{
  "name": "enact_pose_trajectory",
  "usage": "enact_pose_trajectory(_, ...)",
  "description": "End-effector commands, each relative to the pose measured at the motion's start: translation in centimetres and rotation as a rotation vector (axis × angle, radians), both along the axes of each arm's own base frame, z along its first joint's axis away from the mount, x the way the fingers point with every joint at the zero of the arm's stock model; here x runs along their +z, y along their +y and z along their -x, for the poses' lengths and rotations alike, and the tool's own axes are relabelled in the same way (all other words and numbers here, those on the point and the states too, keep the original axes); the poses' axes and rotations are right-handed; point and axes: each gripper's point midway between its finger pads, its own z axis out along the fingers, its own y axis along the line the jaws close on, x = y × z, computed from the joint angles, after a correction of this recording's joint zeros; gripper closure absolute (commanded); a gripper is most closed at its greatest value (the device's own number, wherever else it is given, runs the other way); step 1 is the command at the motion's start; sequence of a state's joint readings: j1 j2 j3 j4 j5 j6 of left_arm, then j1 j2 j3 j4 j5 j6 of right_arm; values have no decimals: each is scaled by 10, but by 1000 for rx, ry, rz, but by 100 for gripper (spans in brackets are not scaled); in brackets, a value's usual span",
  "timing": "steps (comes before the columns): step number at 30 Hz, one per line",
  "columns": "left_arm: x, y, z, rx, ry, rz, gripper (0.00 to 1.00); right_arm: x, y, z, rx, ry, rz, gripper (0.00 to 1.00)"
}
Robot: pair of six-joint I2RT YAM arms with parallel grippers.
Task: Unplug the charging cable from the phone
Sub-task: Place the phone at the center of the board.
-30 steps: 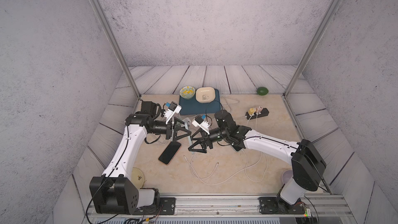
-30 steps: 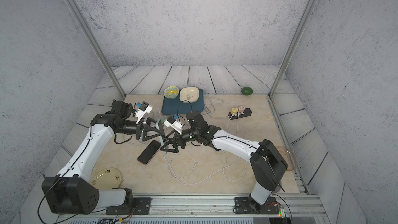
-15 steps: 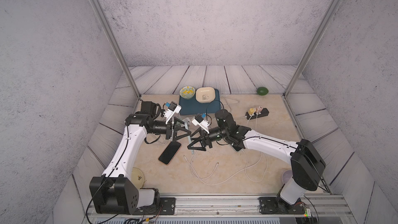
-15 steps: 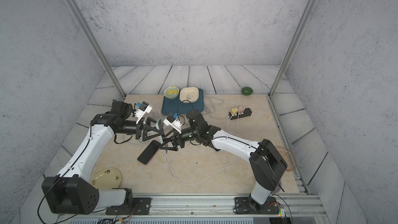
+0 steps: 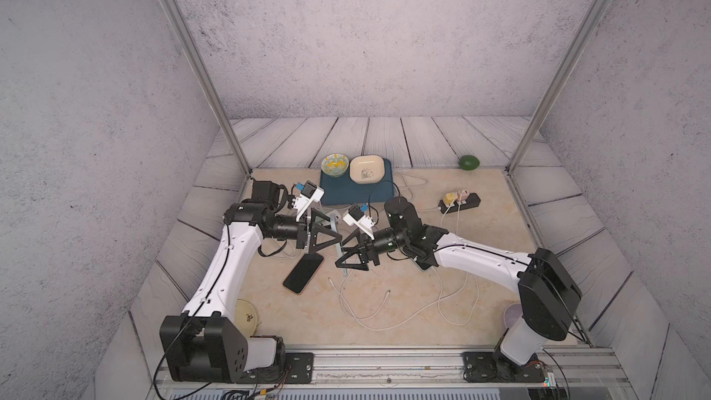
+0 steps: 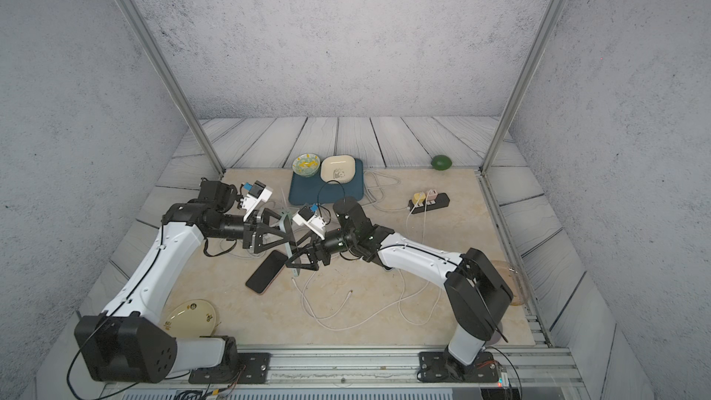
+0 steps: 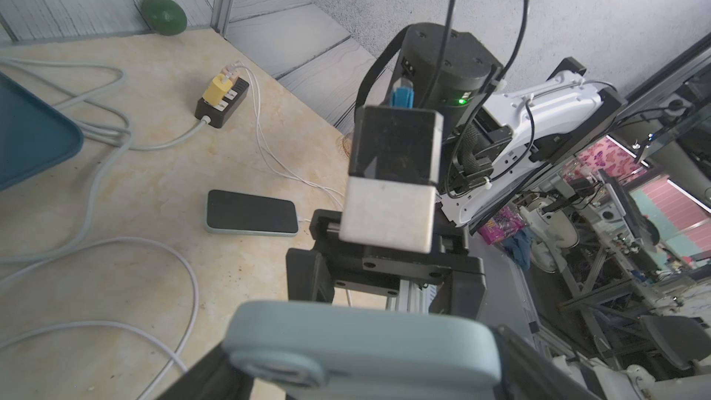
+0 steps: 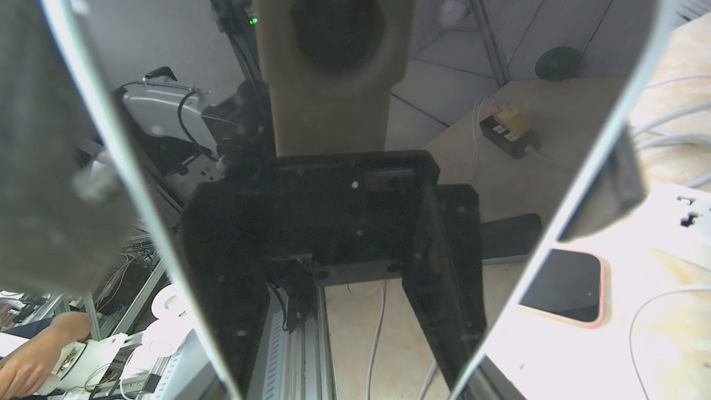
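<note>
- While your right gripper (image 5: 339, 253) pinches the blue-grey phone (image 6: 287, 230) by its two long edges, your left gripper (image 5: 336, 230) stands spread, one finger on each side of the camera end.
- You've got that phone upright in the air over mid-table. The charging cable (image 5: 381, 328) lies on the tabletop (image 5: 300, 325) below, one loose plug end near the pink-cased phone (image 5: 304, 273), apart from the raised handset.
- Right wrist view: mostly its glossy screen, mirroring gripper and camera. The left wrist view gives you its back and camera bump instead.
- Only the left wrist view shows the mint-cased phone (image 7: 252, 212) plainly, flat on the tabletop with a white lead (image 7: 306, 220) in its end. From above, the right arm (image 5: 481, 263) covers nearly all of it.
- Count with me: three phones, two arms, a patterned bowl (image 5: 335, 165) and a cream bowl (image 5: 366, 169) on one teal mat (image 5: 342, 192), and one power strip (image 5: 469, 200) carrying two chargers (image 5: 449, 198), yellow and pink.
- Reading matter: the cream bowl bears a small dark drawing, and the mark on the yellow plate (image 5: 246, 311) is too small to read.
</note>
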State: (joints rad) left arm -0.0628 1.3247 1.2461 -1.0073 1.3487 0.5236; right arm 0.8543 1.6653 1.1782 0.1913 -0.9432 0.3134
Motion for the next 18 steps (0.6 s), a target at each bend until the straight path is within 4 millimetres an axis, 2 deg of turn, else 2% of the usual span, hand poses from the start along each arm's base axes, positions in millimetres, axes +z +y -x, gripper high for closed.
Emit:
enact_pose_trajectory(1, -1, 1, -3, 17, 11, -4, 2, 12, -2, 2, 6, -39, -42, 64)
enact_pose_trajectory(8, -8, 4, -11, 57, 15, -56, 2, 7, -8, 0, -31, -42, -10, 68)
enact_pose_trajectory(18, -19, 10, -26, 130, 17, -128, 2, -23, -25, -7, -140, -31, 137, 71)
